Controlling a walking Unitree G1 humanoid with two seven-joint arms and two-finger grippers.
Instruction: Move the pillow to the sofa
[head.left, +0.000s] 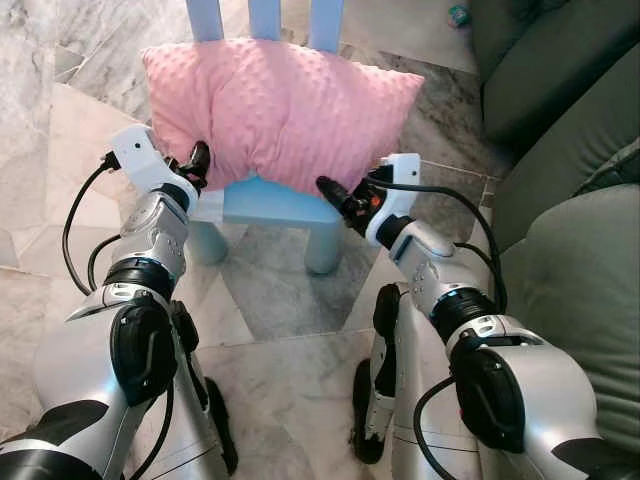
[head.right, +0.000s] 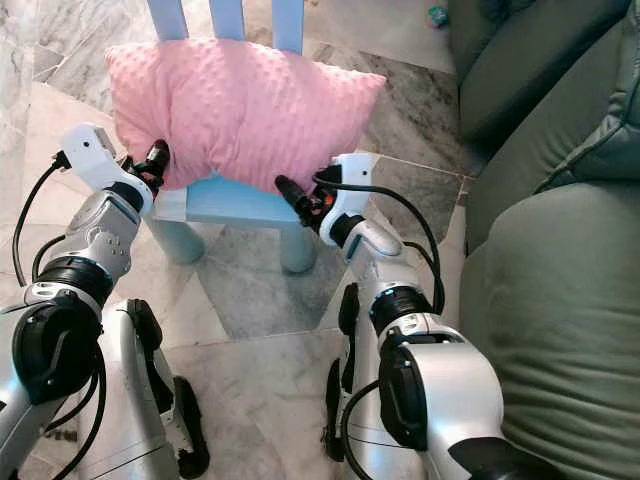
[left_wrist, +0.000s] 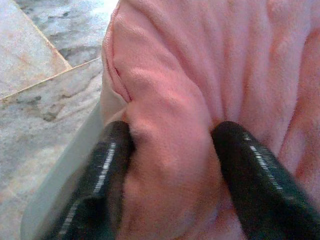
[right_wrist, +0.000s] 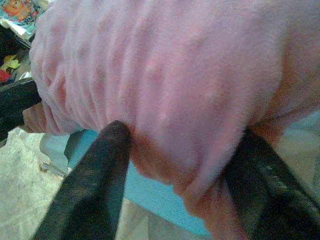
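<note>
A pink dotted pillow (head.left: 280, 105) lies on the seat of a small light-blue chair (head.left: 270, 205) straight ahead. My left gripper (head.left: 197, 160) is at the pillow's lower left corner. In the left wrist view its fingers (left_wrist: 112, 160) squeeze a fold of the pillow (left_wrist: 170, 100) between them. My right gripper (head.left: 335, 192) is at the pillow's lower right edge. The right wrist view has its fingers (right_wrist: 100, 175) on either side of the pillow's (right_wrist: 165, 75) hanging edge, touching it. The green sofa (head.left: 585, 280) stands close on my right.
The chair's slatted back (head.left: 265, 18) rises behind the pillow. Marble floor (head.left: 270, 290) lies around the chair and under my legs. A small toy (head.left: 458, 15) lies on the floor at the far right, by the sofa's far section (head.left: 560, 60).
</note>
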